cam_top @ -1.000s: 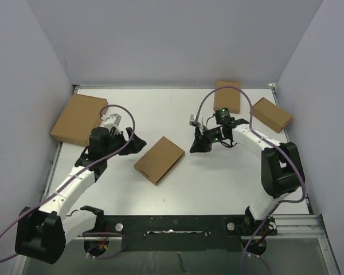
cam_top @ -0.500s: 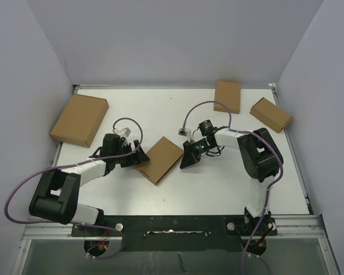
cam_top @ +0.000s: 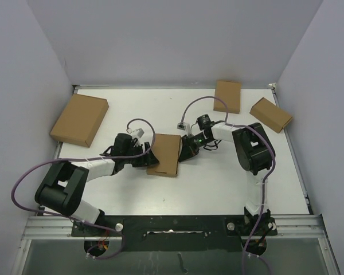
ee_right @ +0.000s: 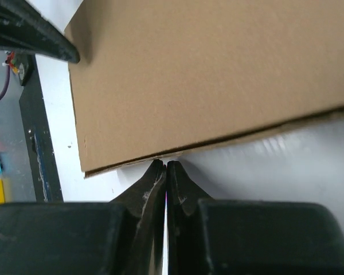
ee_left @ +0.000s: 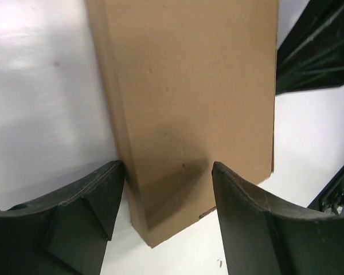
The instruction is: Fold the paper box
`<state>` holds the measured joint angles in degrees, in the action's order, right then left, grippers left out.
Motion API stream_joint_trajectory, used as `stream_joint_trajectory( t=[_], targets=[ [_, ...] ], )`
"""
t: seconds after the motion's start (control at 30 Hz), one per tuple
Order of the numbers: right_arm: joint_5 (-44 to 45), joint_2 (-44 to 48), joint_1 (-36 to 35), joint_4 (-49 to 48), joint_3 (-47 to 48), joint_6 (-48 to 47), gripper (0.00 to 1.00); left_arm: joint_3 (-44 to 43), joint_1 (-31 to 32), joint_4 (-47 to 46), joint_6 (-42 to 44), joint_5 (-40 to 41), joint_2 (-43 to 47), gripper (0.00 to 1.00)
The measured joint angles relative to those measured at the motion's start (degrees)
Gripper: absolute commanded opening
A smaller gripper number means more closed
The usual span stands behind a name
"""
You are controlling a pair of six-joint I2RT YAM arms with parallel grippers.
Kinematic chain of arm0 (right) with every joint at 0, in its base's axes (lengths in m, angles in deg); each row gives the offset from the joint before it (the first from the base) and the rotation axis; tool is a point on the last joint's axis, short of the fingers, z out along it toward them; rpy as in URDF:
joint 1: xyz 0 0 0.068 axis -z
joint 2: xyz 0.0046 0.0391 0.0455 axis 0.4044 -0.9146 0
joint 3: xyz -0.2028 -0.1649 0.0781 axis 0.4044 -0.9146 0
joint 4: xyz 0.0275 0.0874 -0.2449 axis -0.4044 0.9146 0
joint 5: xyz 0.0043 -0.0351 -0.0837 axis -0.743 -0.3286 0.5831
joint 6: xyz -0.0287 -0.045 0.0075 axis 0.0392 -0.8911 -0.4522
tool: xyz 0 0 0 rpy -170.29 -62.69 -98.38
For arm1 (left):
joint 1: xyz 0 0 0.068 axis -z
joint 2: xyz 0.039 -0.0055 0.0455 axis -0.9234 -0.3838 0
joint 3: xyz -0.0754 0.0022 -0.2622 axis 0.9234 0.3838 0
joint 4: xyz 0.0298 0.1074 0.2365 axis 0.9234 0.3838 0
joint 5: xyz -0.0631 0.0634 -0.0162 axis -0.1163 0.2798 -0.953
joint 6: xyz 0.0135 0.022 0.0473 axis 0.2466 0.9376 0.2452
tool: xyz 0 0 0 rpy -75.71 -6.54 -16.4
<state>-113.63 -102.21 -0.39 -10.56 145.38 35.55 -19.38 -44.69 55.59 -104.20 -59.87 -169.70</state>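
Note:
The paper box [cam_top: 165,154] lies closed and flat on the white table, its long sides running near to far. My left gripper [cam_top: 147,156] is low at its left edge. In the left wrist view [ee_left: 167,169] it is open, with the box's near corner [ee_left: 195,103] between the two fingers and not clamped. My right gripper [cam_top: 186,150] is at the box's right edge. In the right wrist view [ee_right: 165,165] it is shut, empty, with its tips touching the box's edge [ee_right: 206,74] just under the lid.
A larger brown box [cam_top: 80,119] lies at the far left. Two smaller brown boxes [cam_top: 227,95] [cam_top: 271,114] lie at the far right. The table's metal front rail [cam_top: 172,220] runs along the near edge. Grey walls enclose the other sides.
Both arms have reached in to the box, one on each side. The box has turned from diagonal to nearly square with the table and shifted slightly right.

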Motion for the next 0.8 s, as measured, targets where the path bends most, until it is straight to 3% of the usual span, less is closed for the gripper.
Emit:
stream_joint_trajectory(
  t=[0.23,0.37,0.47,0.53,0.63,0.8],
  targets=[
    [3.93,1.53,2.84,8.61,1.29,-12.46,0.07,1.77,4.35,-0.46,-4.44,3.48,2.69,0.68],
    [6.54,9.33,5.22,11.87,-1.09,-18.27,0.37,4.15,4.7,1.79,-6.08,8.13,12.26,0.76],
    [6.86,17.27,7.61,11.04,-3.45,-19.23,0.67,5.01,4.7,2.91,-6.4,12.48,20.85,0.95],
    [5.33,21.27,8.59,8.85,-5.62,-17.86,0.78,6.01,4.7,2.75,-6.47,15.02,26.43,0.98],
    [0.2,23.3,8.76,2.16,-9.64,-11.1,0.81,9.51,4.7,0.52,-7.87,17.38,32.76,0.98],
    [-2.19,15.69,7.67,-5.14,-10.97,0.94,0.8,14.99,4.7,-1.16,-11.19,17.64,33.4,0.93]
  ],
)
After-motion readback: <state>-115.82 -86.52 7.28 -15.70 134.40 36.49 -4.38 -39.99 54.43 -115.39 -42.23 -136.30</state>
